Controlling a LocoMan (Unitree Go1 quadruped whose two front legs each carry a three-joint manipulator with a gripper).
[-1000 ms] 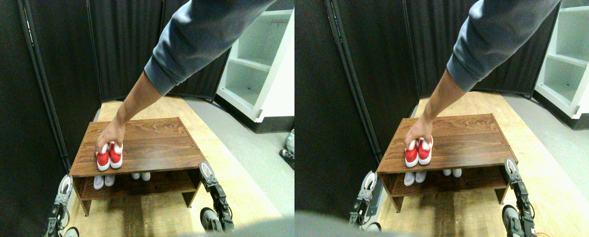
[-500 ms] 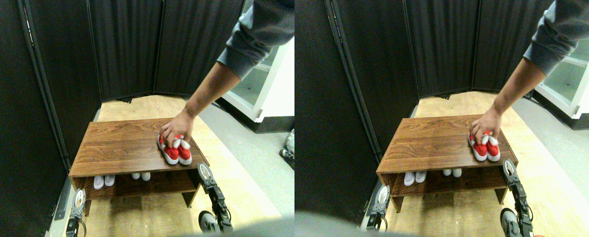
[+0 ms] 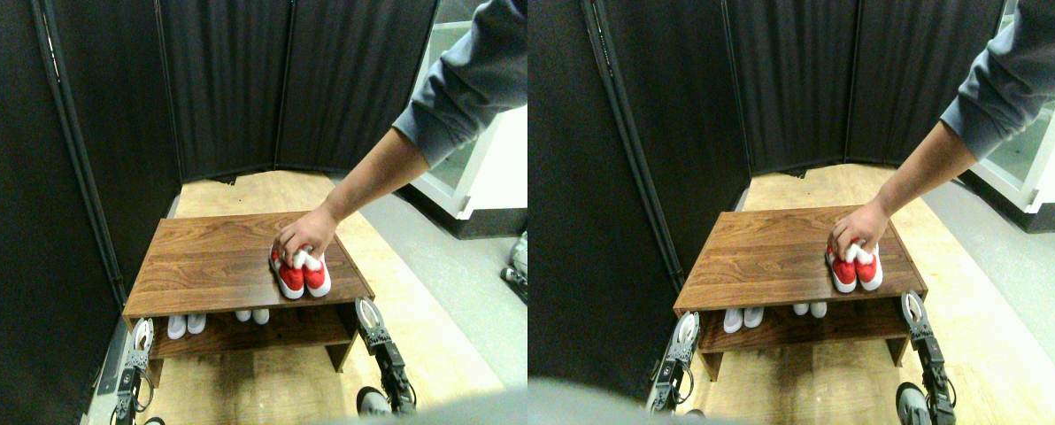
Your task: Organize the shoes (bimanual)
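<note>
A pair of red shoes (image 3: pixel 302 277) with white trim stands on the right part of the wooden shelf's top (image 3: pixel 209 266), near its front edge. A person's hand (image 3: pixel 304 237) rests on their heels. Two pale pairs stand on the lower shelf: one pair (image 3: pixel 186 325) at the left, another pair (image 3: pixel 252 315) near the middle. My left gripper (image 3: pixel 142 336) sits low by the shelf's front left corner. My right gripper (image 3: pixel 367 314) is by the front right corner, just below the red pair. Neither touches a shoe.
A person's grey sleeve (image 3: pixel 461 84) reaches in from the upper right. Black folding screens (image 3: pixel 227 88) stand behind and to the left of the shelf. A white cabinet (image 3: pixel 492 168) stands at the right on grey floor.
The hand moved the red pair from the left front of the shelf top to the right, then shifted it slightly left. My left gripper dropped lower in view after the first frame.
</note>
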